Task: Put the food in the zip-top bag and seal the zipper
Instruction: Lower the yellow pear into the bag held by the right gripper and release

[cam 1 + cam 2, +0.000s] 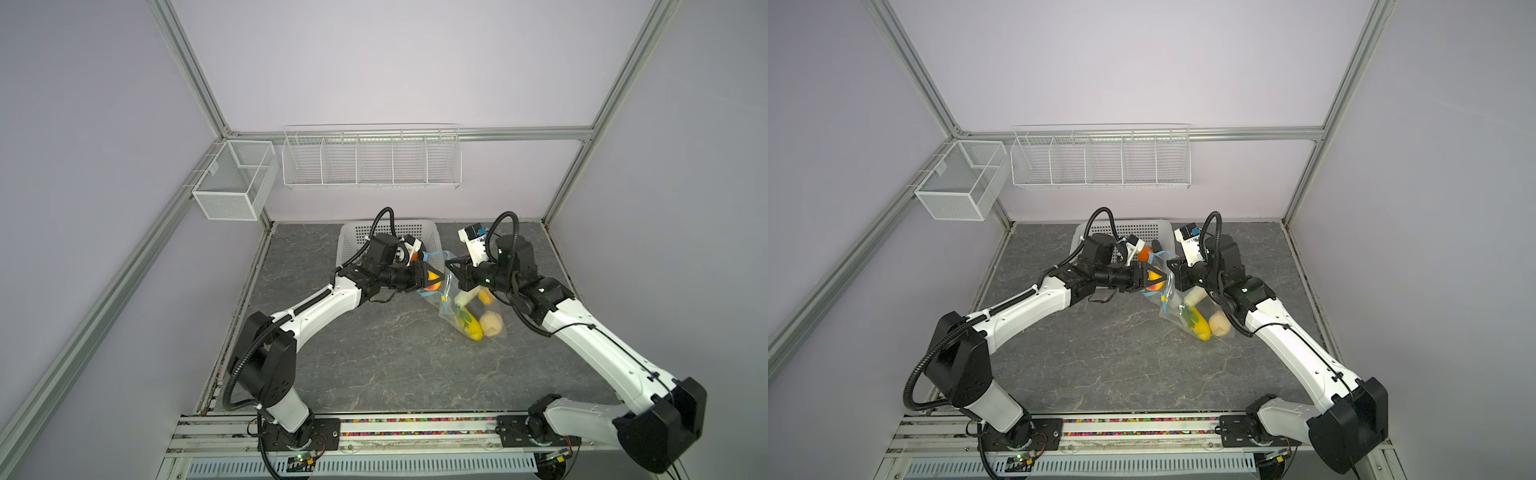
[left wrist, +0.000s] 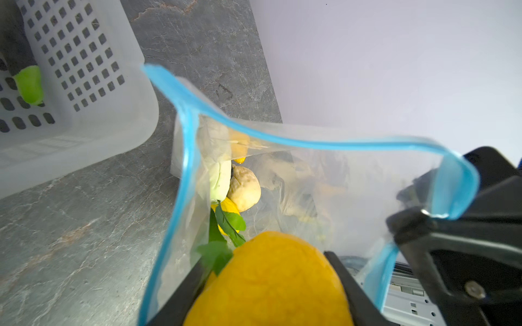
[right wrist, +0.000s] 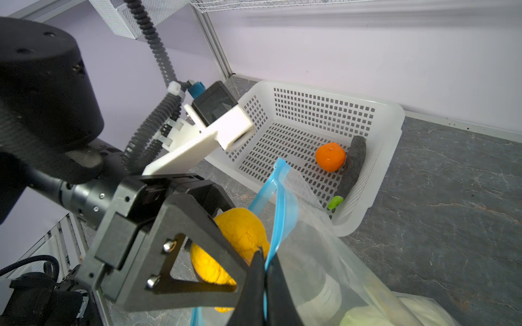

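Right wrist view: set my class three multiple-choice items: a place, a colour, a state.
1. Where is the small round orange toy fruit? A in the white perforated plastic basket; B in a bowl; C on a plate.
2. The mouth strip of the clear crinkly zip-top bag is: A red; B light blue; C green.
3. The right gripper is: A wide open; B shut on that strip; C holding a spoon.
Answers: A, it lies inside it; B, blue edges the mouth; B, jaws pinch the strip.

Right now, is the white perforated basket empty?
No, in the right wrist view a small orange and a long dark piece with a green tip lie on the floor of the basket.
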{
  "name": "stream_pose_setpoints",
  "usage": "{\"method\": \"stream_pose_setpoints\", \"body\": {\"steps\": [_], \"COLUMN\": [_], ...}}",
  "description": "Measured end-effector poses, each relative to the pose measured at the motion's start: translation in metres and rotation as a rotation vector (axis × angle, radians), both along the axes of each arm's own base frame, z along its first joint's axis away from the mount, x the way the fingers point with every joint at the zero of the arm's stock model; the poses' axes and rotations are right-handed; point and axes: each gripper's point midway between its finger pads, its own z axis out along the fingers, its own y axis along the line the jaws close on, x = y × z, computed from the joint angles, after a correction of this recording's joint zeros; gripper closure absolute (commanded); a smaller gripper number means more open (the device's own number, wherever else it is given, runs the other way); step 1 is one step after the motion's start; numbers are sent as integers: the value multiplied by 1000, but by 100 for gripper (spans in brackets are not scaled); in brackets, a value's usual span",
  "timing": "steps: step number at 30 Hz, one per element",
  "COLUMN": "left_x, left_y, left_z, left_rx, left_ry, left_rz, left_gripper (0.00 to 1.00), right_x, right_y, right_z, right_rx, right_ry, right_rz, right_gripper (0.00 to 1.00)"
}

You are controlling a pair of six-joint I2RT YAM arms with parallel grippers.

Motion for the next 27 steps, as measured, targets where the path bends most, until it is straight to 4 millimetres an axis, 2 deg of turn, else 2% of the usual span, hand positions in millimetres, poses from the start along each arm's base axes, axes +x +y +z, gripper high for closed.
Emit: {"method": "stream_pose_setpoints", "body": {"steps": [7, 14, 20, 27], "left_x": [1, 0, -1, 0], "left_y": [-1, 1, 2, 3], "left_z": [-8, -17, -20, -21], "left_rx": [15, 44, 61, 68], "left_ry": [12, 28, 26, 21], "left_rz": [0, 4, 5, 9], "left_gripper": [51, 34, 24, 22], "right_x": [0, 0, 0, 0], "right_y": [0, 0, 0, 0], "right_z": [0, 0, 0, 0], "right_rx": [0, 1, 0, 1], "right_ry": [0, -1, 0, -1], "right_rz": [0, 0, 0, 0], "right_gripper": [93, 93, 93, 93]}}
